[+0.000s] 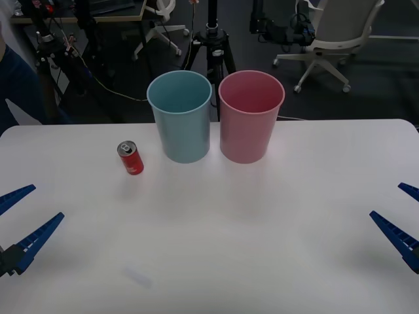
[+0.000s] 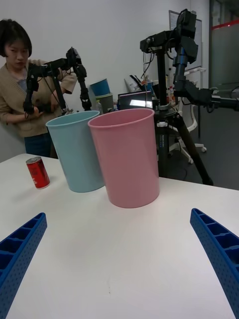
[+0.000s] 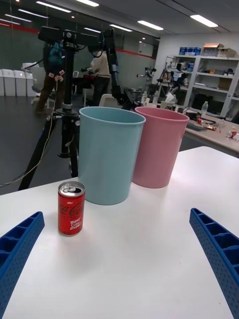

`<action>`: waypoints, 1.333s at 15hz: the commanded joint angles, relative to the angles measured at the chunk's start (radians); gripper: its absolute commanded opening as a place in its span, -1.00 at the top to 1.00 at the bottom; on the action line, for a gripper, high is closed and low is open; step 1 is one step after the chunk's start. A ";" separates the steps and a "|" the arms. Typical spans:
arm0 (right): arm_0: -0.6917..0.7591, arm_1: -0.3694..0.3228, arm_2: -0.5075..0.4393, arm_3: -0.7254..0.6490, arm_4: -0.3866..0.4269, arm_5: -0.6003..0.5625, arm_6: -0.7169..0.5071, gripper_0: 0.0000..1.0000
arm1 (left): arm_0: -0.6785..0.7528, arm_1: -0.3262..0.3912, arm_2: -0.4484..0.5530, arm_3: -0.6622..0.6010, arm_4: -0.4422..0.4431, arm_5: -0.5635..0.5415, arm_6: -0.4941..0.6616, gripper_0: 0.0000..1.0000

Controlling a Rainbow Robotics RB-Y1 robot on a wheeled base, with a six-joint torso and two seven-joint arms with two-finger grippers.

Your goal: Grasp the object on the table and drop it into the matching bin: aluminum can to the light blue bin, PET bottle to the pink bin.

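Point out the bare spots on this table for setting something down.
Free: the wide table stretch between the left gripper and right gripper, both open, and the right side beyond the pink bin. Crowded: the aluminum can beside the light blue bin.

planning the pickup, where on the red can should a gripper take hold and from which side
Grip the red can around its straight middle wall, coming in level from the robot's side. It stands upright, apart from the light blue bin, on the left of the table. The open left gripper is nearer than the open right gripper.
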 commanded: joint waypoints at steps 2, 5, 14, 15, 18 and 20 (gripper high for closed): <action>0.000 0.000 0.000 0.000 0.000 0.000 0.000 -1.00 | -0.013 -0.021 -0.019 -0.014 -0.016 -0.004 -0.006 -1.00; 0.000 0.000 0.000 0.000 0.000 0.000 0.000 -1.00 | 0.004 -0.021 -0.027 -0.014 -0.010 -0.004 -0.008 -1.00; 0.000 0.000 0.000 0.000 0.000 0.000 0.000 -1.00 | 0.039 -0.019 -0.119 0.001 0.032 0.209 -0.149 -1.00; 0.000 0.000 0.000 0.000 0.000 0.000 0.000 -1.00 | 0.030 -0.019 -0.132 0.012 0.032 0.220 -0.179 -1.00; 0.000 0.000 0.000 0.000 0.000 0.000 0.000 -1.00 | -0.021 -0.010 -0.178 0.073 0.029 0.235 -0.229 -1.00; 0.000 0.000 0.000 0.000 0.000 0.000 0.000 -1.00 | -0.071 0.008 -0.229 0.153 0.027 0.243 -0.244 -1.00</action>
